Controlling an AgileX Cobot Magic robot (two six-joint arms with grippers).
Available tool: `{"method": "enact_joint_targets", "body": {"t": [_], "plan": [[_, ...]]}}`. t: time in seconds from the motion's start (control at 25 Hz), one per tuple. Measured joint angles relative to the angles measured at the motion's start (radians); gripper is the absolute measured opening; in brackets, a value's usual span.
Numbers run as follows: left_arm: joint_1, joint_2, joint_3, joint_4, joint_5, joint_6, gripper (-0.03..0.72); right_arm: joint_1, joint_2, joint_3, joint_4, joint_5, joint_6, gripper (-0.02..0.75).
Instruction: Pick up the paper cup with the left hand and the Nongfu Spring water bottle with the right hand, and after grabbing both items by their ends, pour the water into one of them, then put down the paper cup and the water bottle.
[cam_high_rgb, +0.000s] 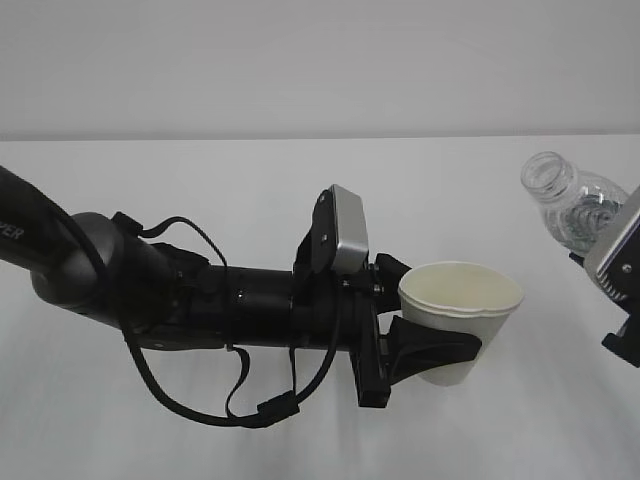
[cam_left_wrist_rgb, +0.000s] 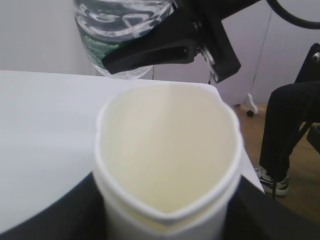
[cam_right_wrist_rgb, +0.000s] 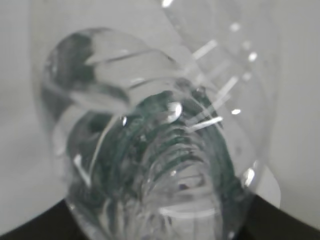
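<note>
Exterior: left tool (cam_high_rgb: 432, 345) gripping the paper cup (cam_high_rgb: 460, 315) above the white worktop (cam_high_rgb: 250, 200), rim squeezed out of round, cream inside showing. Right tool (cam_high_rgb: 622, 275) holding the Nongfu Spring water bottle (cam_high_rgb: 570, 205), capless mouth tipping toward the cup, still apart.
Left wrist: cup (cam_left_wrist_rgb: 167, 165) pinched to a point; bottle (cam_left_wrist_rgb: 120, 30) hanging above it, green label showing.
Right wrist: bottle (cam_right_wrist_rgb: 155, 140) filling the view, clear, ribbed

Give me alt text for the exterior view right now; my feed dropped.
The left gripper holds a white paper cup upright above the white table, its rim squeezed out of round. At the right edge, the right gripper holds a capless clear water bottle tilted with its mouth toward the cup, apart from it; no stream shows.
</note>
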Motion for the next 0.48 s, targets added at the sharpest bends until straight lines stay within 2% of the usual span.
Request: {"method": "enact_joint_targets", "body": {"t": [0.48], "plan": [[0.000,0.000,-0.013,0.012,0.000,0.000,0.416,0.000,0.000,0.000,0.016,0.000,-0.186,0.365]]}}
